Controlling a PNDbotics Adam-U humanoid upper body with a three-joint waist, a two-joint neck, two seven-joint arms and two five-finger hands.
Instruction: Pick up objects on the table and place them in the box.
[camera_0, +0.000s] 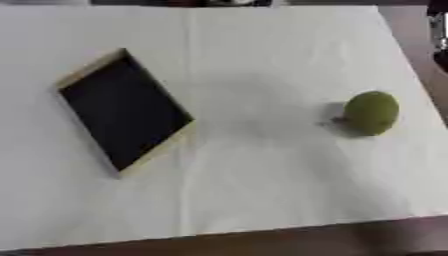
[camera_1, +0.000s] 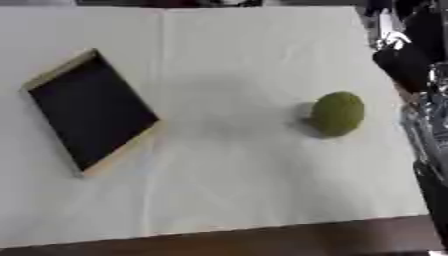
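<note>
Green fruit (camera_0: 372, 112) near table's (camera_0: 262, 200) right edge; box (camera_0: 122, 111) left.

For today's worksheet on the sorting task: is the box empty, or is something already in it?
Empty. The box shows only its dark inside; the green fruit lies apart on the white table.

The box (camera_0: 125, 111) had a pale wood rim and matt black interior; the table (camera_0: 262, 190) covering was matt white cloth.
</note>
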